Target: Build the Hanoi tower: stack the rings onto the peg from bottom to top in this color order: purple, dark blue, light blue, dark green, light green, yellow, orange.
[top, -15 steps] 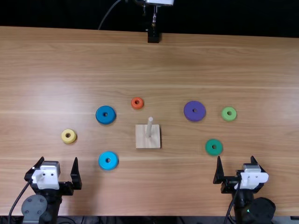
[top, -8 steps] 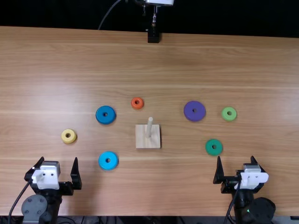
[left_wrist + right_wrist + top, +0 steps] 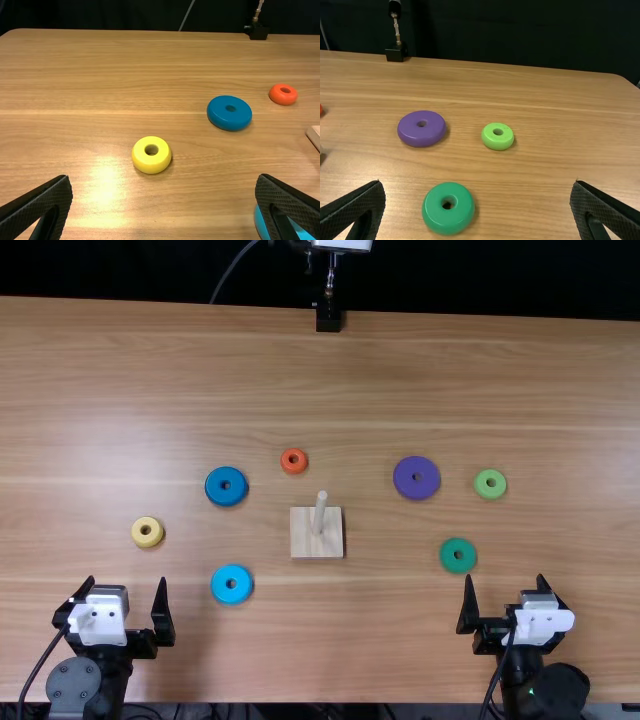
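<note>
At the middle of the table stands the wooden peg (image 3: 320, 512) on its square base, bare of rings. Left of it lie the dark blue ring (image 3: 226, 486), light blue ring (image 3: 231, 584) and yellow ring (image 3: 147, 532); the orange ring (image 3: 294, 461) is just behind. On the right are the purple ring (image 3: 417, 478), light green ring (image 3: 490, 484) and dark green ring (image 3: 459, 555). My left gripper (image 3: 126, 602), also in its wrist view (image 3: 164, 187), is open near the front edge. Likewise open is my right gripper (image 3: 504, 600), its fingers apart in its wrist view (image 3: 477, 192).
A black mount (image 3: 328, 316) with a metal stem stands at the table's far edge. Bare wood (image 3: 330, 640) lies between the two arms, and the rings are spread apart from one another around the base.
</note>
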Controlling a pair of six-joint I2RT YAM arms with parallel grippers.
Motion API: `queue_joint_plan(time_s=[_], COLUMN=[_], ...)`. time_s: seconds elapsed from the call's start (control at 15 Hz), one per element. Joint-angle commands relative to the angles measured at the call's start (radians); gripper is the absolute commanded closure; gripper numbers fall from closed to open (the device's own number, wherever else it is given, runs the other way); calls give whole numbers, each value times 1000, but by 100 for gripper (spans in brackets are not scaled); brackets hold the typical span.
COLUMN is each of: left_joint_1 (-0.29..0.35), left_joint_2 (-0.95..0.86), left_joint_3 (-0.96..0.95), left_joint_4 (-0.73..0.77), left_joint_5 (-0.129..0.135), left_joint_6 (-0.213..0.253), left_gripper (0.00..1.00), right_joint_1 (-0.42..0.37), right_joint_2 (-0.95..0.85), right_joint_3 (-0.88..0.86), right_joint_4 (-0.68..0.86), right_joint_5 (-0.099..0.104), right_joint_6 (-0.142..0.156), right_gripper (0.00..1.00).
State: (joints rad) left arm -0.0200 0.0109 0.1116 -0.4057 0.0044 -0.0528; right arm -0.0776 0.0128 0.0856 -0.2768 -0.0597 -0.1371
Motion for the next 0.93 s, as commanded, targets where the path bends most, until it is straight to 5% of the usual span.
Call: queue_joint_plan(time_s=[0.0,0.27,0.6,0.67,0.87], left_joint_1=[-9,-9,-9,-9,-9], left_joint_2=[-11,-11,-11,-11,-11], left_joint_3=[-112,-112,-112,-112,-112], left_joint_4=[-77,-77,-77,-77,-77], left_joint_5=[3,3,3,3,3], left_joint_6=[5,5,5,5,5], left_gripper=[0,0,0,0,0], right_joint_1=[-8,-10,1,7,52], right_joint_2=[-13,-13,-13,56,271], right_joint_3=[-73,-47,236,283,526], right_joint_4=[-59,7,14,16,14], right_joint_5=[-10,-10,-5,-3,-3], right_joint_6=[-10,-5,8,64,369], right_gripper=[0,0,0,0,0])
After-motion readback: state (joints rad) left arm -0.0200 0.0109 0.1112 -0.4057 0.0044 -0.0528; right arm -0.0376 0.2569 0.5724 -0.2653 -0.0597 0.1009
